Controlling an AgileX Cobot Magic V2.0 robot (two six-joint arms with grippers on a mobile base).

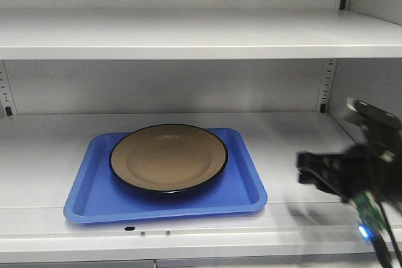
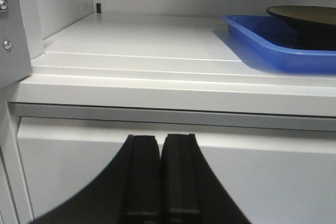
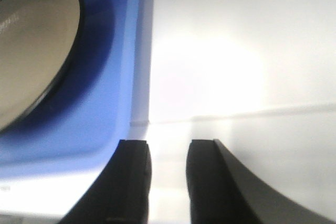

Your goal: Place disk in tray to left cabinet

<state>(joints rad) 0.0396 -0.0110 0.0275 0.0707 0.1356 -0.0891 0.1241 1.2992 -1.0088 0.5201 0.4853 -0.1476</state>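
Note:
The tan disk with a black rim (image 1: 168,157) lies flat in the blue tray (image 1: 97,196), which rests on a shelf of the grey-white cabinet (image 1: 295,136). My right gripper (image 1: 308,176) is blurred at the right of the tray, above the shelf's front; in the right wrist view it (image 3: 168,148) is open and empty, with the tray (image 3: 105,108) and disk (image 3: 31,45) to its left. My left gripper (image 2: 159,142) is shut and empty, below the shelf's front edge, with the tray (image 2: 273,51) and disk (image 2: 304,17) up at the right.
An upper shelf (image 1: 188,32) spans the cabinet above the tray. Slotted rails (image 1: 328,83) stand at the back corners. A cabinet side wall with a hinge (image 2: 13,19) is at the left of the left wrist view.

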